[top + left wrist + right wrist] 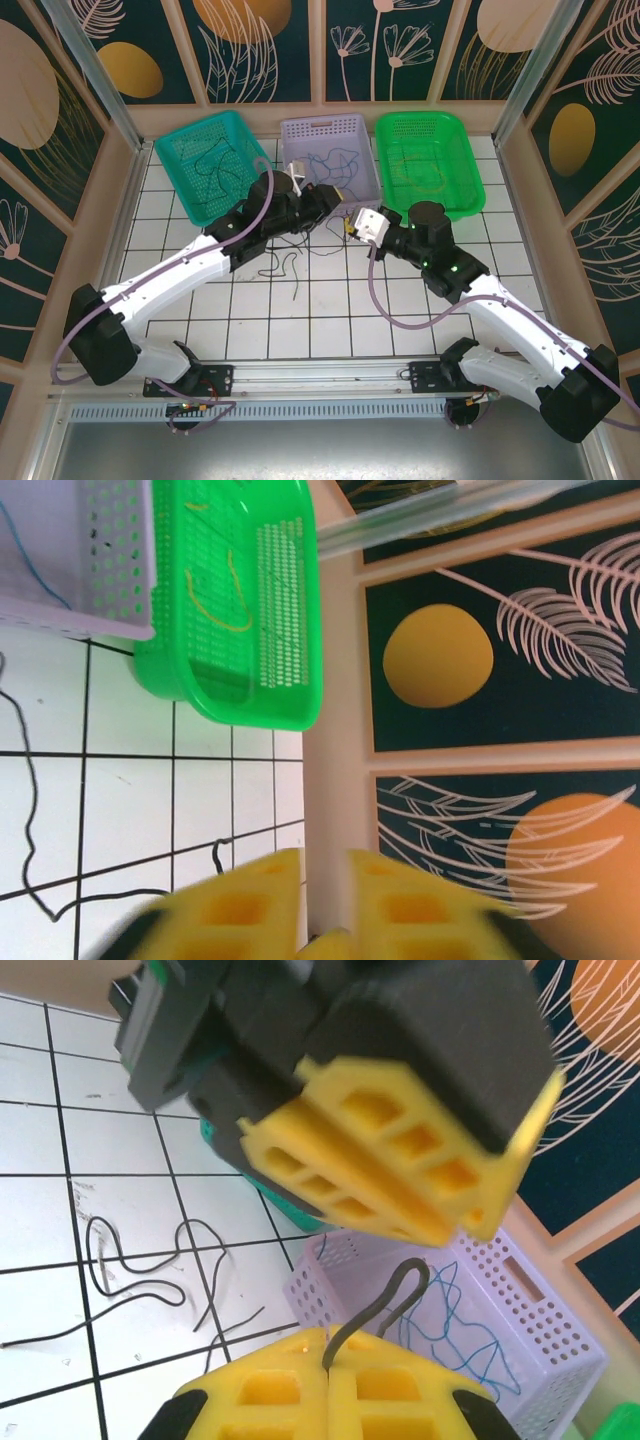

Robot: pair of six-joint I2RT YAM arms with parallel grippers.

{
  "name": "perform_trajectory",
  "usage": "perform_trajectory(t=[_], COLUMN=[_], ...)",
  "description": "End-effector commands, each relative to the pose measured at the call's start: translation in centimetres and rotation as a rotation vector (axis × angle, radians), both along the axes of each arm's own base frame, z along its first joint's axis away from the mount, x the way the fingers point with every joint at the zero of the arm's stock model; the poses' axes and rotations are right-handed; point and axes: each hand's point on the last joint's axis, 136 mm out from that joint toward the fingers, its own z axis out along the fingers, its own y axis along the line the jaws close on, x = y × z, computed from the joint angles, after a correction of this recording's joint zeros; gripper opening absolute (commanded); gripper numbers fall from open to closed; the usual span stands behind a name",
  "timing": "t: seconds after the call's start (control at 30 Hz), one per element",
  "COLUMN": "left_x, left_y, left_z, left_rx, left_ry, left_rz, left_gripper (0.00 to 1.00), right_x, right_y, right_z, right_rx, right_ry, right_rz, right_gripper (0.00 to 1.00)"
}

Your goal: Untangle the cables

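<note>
R claw (328, 1365): yellow fingers pressed together, pinching a thin black cable (395, 1295) that loops up just past its tips. L claw (325, 865) hangs close beyond it, yellow fingers a narrow gap apart w/ nothing seen btwn them. Beyond the R claw's tips sits a lilac perforated plastic basket (520, 1290) w/ a thin blue cable (452, 1305) inside; off to the claw's left, loose black cable strands (140, 1270) lie on the white tiled table (30, 1210).
</note>
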Motion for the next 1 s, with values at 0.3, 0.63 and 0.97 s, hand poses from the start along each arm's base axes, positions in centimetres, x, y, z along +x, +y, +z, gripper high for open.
perform_trajectory(t=[0.3,0.63,0.97], left_x=[-1.8,-2.1,-2.0], left_y=[0.6,-0.4,-1.5], left_z=[-1.8,-2.1,-3.2], left_rx=[-0.259,-0.248,-0.165], left_ry=[0.114,0.179,0.192], left_rz=[0.017,-0.009,-0.032], left_gripper=[0.52,0.61,0.53], right_x=[-0.5,2.0,3.3], right_y=[0.0,0.1,0.0], right_z=[1.3,-1.9,-3.4], right_rx=[0.159,-0.07,-0.213], right_ry=[-0.025,-0.237,-0.334], right_rz=[0.023,-0.053,-0.119], right_gripper=[0.0,0.0,0.0])
